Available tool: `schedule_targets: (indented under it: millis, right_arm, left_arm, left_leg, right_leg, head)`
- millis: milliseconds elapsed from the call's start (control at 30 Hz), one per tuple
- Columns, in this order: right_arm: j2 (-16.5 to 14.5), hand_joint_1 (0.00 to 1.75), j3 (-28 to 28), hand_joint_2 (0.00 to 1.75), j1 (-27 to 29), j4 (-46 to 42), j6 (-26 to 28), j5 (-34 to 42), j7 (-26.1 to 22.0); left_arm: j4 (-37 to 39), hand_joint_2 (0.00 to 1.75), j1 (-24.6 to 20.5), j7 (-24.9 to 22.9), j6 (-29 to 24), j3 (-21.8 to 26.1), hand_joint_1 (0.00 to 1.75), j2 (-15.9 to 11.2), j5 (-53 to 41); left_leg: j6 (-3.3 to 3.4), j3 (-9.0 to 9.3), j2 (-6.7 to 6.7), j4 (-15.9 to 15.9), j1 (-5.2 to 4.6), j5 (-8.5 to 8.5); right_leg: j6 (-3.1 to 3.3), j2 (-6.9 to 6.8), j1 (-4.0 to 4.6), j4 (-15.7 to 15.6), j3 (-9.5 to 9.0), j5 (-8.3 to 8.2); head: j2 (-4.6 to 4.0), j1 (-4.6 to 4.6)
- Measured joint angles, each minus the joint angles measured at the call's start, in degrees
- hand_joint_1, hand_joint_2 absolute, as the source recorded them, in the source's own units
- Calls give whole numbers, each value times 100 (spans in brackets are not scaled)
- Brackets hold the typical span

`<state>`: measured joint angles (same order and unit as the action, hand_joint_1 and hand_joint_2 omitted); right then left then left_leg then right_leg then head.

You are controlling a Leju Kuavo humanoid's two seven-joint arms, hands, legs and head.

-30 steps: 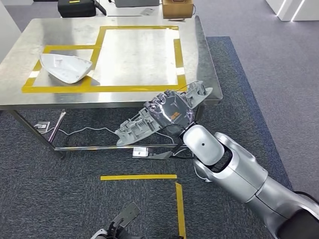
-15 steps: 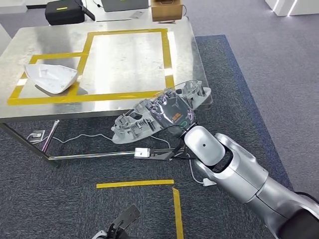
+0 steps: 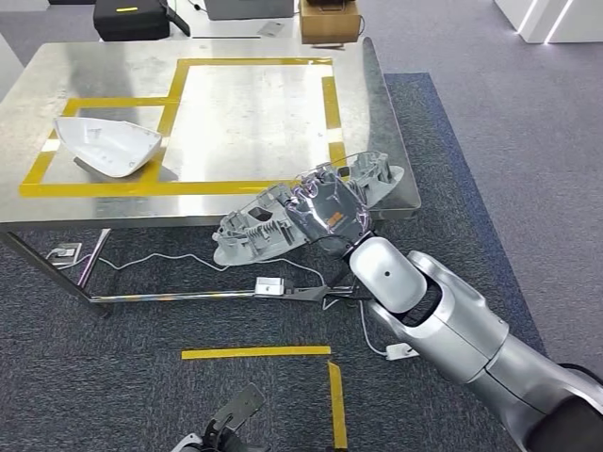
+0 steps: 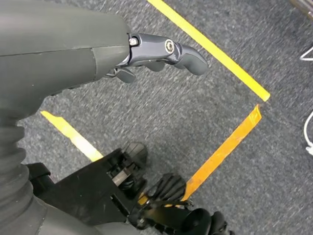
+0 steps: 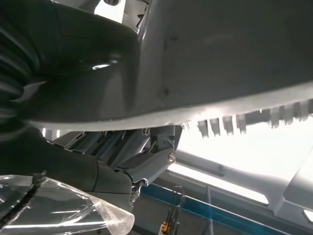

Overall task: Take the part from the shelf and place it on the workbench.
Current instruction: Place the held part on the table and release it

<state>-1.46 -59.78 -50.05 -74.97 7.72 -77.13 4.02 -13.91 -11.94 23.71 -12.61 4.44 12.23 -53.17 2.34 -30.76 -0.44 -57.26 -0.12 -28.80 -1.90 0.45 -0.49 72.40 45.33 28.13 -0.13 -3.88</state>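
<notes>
Workbench (image 3: 235,202) steel spans the far left of the scene, marked with yellow tape rectangles (image 3: 331,104); a white shell-shaped part (image 3: 106,146) lies in the smaller left one. Next in size, the right hand (image 3: 331,215) grips the long grey part (image 3: 273,221), carrying it level at the bench's near right corner, mostly over the floor in front of the edge. Its fingers wrap under the part, as the right wrist view shows. The left hand (image 4: 162,51) hangs low over the carpet, fingers loosely extended and holding nothing. Fetching looks done; setting the part down on the bench remains.
</notes>
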Motion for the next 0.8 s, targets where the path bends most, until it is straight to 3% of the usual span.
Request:
schedule_targets:
  millis: [33, 100, 200, 300, 400, 433, 467, 500, 567, 600, 633, 733, 800]
  right_arm:
    - [0, 175, 0, 175, 2, 0, 0, 0, 0]
    - [0, 175, 0, 175, -3, 0, 1, 0, 1]
    - [1, 175, 0, 175, -10, 1, 1, -2, 3]
    - [3, 175, 2, 175, -9, 3, 1, -10, 7]
    - [43, 175, 5, 175, -9, 20, -5, -36, 3]
    - [65, 175, 9, 175, -9, 26, -12, -44, 2]
    - [83, 175, 14, 175, -17, 30, -19, -49, 1]
    - [94, 175, 19, 175, -39, 32, -24, -55, -1]
    - [98, 175, 25, 175, -111, 32, -29, -62, -3]
    - [100, 175, 26, 175, -154, 31, -34, -66, -4]
    - [102, 175, 29, 175, -194, 26, -40, -68, -4]
    - [110, 175, 60, 175, -305, -14, -75, -73, -4]
    - [115, 175, 81, 175, -368, -44, -99, -71, -6]
  left_arm:
    - [-1, 175, 0, 0, 0, -1, 0, 3, 1]
    - [-1, 175, -7, -1, 1, 0, 0, 8, 2]
    - [-1, 175, -16, -1, 8, 0, 0, 11, 14]
    - [-1, 175, -14, 0, 14, -1, 0, 8, 21]
    - [-1, 175, 5, 0, 14, -1, 0, -5, 33]
    - [-1, 175, 26, 0, 14, -1, 0, -11, 36]
    - [-1, 175, 45, 0, 15, -1, 0, -16, 36]
    - [-1, 175, 58, 0, 15, -1, 0, -22, 36]
    - [-1, 175, 63, 0, 14, -1, 0, -31, 37]
    - [0, 175, 64, 1, 15, -1, 0, -32, 37]
    - [1, 175, 65, 1, 17, -2, 0, -32, 38]
    - [1, 175, 56, 2, 20, -4, 0, -32, 42]
    - [1, 175, 52, 4, 13, -8, 0, -33, 48]
  left_leg:
    - [-4, 64, -6, 0, -11, -49]
    - [-32, 134, -11, -6, -26, -137]
    - [-103, 115, -11, -28, -29, -194]
    - [-172, 57, -4, -216, -32, -391]
    - [-218, -440, 0, -1282, -13, -865]
    - [-234, -612, 0, -1588, -3, -909]
    - [-255, -712, 1, -1704, 8, -817]
    - [-281, -726, 2, -1586, 25, -585]
    - [-332, -582, 7, -926, 66, 17]
    - [-343, -503, 9, -617, 72, 227]
    - [-334, -440, 11, -401, 71, 302]
    - [-218, -369, 5, -174, 59, 168]
    - [-138, -337, 0, -134, 70, 138]
  right_leg:
    - [32, -1, 6, -394, -152, -266]
    - [102, -5, 30, -1085, -494, -578]
    - [165, 7, 64, -1370, -675, -472]
    - [222, 7, 10, -1439, -756, -391]
    - [243, -7, -12, -1473, -875, -312]
    - [234, -6, -15, -1474, -918, -280]
    - [223, -3, -19, -1473, -963, -247]
    - [211, 2, -26, -1473, -1013, -216]
    - [171, 12, -41, -1476, -1100, -159]
    - [143, 21, -39, -1473, -1125, -141]
    - [115, 30, -34, -1470, -1128, -133]
    - [34, 28, -18, -1457, -1057, -127]
    - [-21, 2, -20, -1282, -943, -27]
  head:
    - [0, 0]
    - [1, -12]
    - [2, -9]
    - [2, -35]
    - [2, -60]
    - [2, -57]
    - [2, -57]
    - [2, -57]
    - [2, -56]
    - [2, -59]
    - [2, -61]
    - [2, -65]
    - [2, -50]
